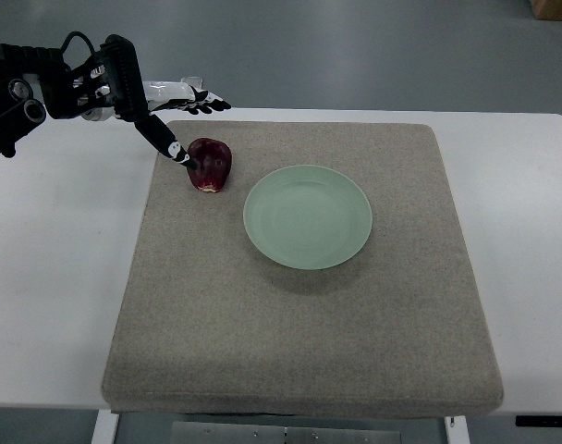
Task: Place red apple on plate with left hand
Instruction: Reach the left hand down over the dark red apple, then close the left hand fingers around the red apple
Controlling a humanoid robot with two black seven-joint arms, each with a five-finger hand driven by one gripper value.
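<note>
A big white table (50, 277) is filling most of the view. A thick grey mat (299, 333) is lying on top of it and taking up the middle.

A round, pale green plate (308, 216) is sitting on the mat, close to its middle. The plate is holding nothing.

The robot's left arm (41, 88) is reaching in from the left side, up past the plate's far left. It is black with wires on it.

The left hand (161, 106) is staying spread out. Its white and black fingers (202, 100) are pointing to the right. One dark finger is poking down and its tip is above the left side of the apple. The hand is not wrapping around the apple, so it is not holding anything.

The red apple (210, 166) is lying on the mat, just left of the plate and a bit farther back. It is near the plate but not touching it. It is dark red and tipping over a little.

Nothing is sitting between the apple and the plate, only bare mat.
</note>
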